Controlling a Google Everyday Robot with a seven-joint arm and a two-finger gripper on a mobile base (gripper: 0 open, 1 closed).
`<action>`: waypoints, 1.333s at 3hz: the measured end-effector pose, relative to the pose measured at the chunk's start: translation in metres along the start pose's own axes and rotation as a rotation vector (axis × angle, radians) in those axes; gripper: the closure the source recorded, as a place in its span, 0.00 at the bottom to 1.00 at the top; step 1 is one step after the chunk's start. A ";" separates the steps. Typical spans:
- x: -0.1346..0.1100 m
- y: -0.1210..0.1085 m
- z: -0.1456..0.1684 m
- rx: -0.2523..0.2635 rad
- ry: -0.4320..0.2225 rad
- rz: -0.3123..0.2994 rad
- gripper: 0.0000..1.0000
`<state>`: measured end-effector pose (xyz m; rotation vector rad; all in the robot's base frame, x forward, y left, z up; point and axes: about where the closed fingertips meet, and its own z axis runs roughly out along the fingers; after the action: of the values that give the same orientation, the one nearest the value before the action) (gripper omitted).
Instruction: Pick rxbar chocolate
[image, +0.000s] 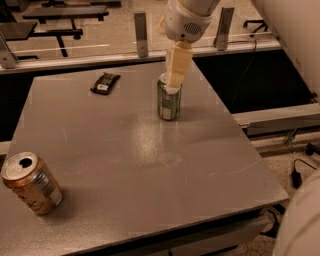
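- While my arm reaches in from the top of the view, its white wrist housing (187, 20) sits above the far edge of the grey table (150, 165), and my gripper (173, 85) hangs down from it, pointing at the tabletop.
- My gripper's cream tip overlaps the top rim of the green can (169, 105), which stands upright toward the far side of the table. I cannot tell whether it touches the can.
- I cannot tell whether my gripper is released or clenched; nothing shows held in it.
- The rxbar chocolate (105, 83) lies flat near the table's far edge, to the left of the green can in the view, white label patch up, apart from my gripper.
- An orange-brown can (32, 184) sits at the near left corner, opened top showing.
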<state>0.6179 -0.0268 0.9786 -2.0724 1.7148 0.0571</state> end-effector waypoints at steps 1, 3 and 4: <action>-0.037 -0.026 0.043 -0.035 -0.013 -0.098 0.00; -0.071 -0.048 0.097 -0.090 0.010 -0.269 0.00; -0.083 -0.062 0.117 -0.096 0.024 -0.394 0.00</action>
<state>0.6860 0.1000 0.9185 -2.4525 1.3088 -0.0089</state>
